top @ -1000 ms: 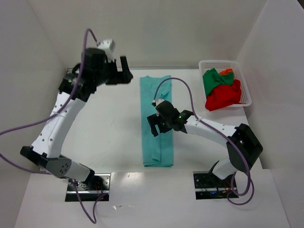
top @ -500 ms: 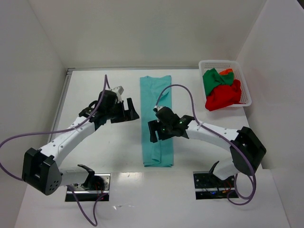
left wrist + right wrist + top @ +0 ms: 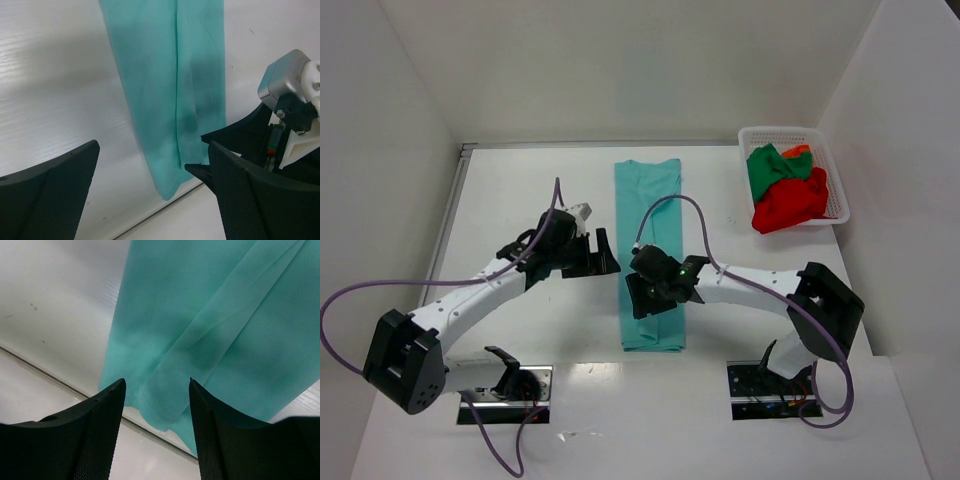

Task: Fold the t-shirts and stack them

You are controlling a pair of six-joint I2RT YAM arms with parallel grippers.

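Nearest, the right gripper (image 3: 648, 297) hovers over the near end of the teal cloth t-shirt (image 3: 650, 200), which lies folded into a long strip at the table's centre; its jaws are apart, pinching nothing. Just left of the strip, the left gripper (image 3: 605, 257) is spread wide above the white table (image 3: 520, 190). Far right, a white plastic lattice basket (image 3: 778, 130) holds a crumpled green t-shirt (image 3: 767, 168), a red t-shirt (image 3: 788, 205) and an orange t-shirt (image 3: 798, 151).
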